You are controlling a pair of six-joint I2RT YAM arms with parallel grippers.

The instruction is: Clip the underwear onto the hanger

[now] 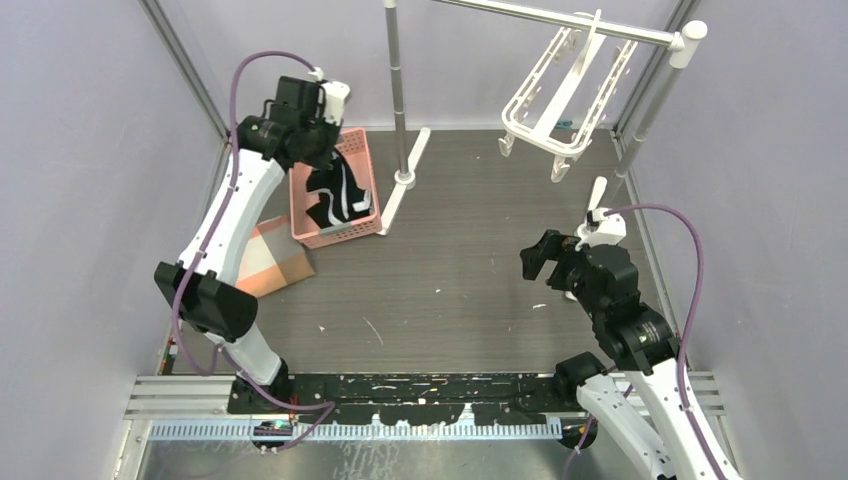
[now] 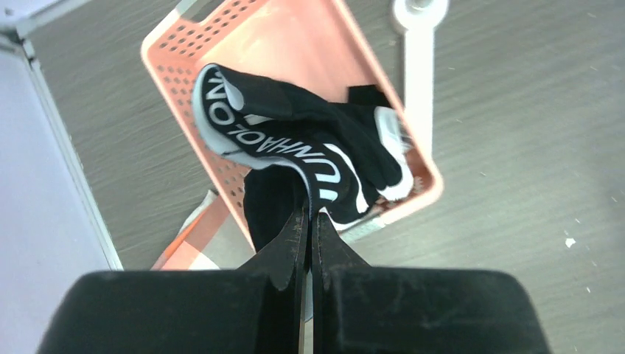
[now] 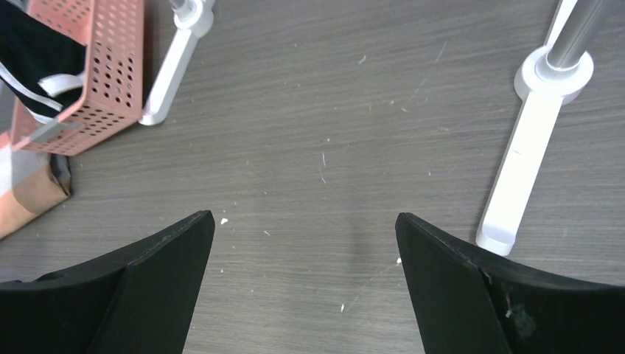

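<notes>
Reaching over basket [image 2: 175, 72], left fingers [image 2: 286, 254] pinching underwear [image 2: 291, 110]

So the underwear [image 2: 295, 140] is black briefs with white piping and big white lettering on the waistband. It's all bunched up, pinched by the waistband right at the tips of the left fingers [image 2: 284, 251], with the rest drooping below them into a pink basket [image 2: 169, 81]. The hanger [image 1: 565, 95] is a white clip frame, hanging tilted, well beyond the right fingers [image 1: 535, 255].

Bare tabletop [image 1: 470, 280] between pink basket [image 1: 345, 236] and right hand [image 1: 534, 260]; stand foot [image 1: 400, 200] beside basket.
</notes>
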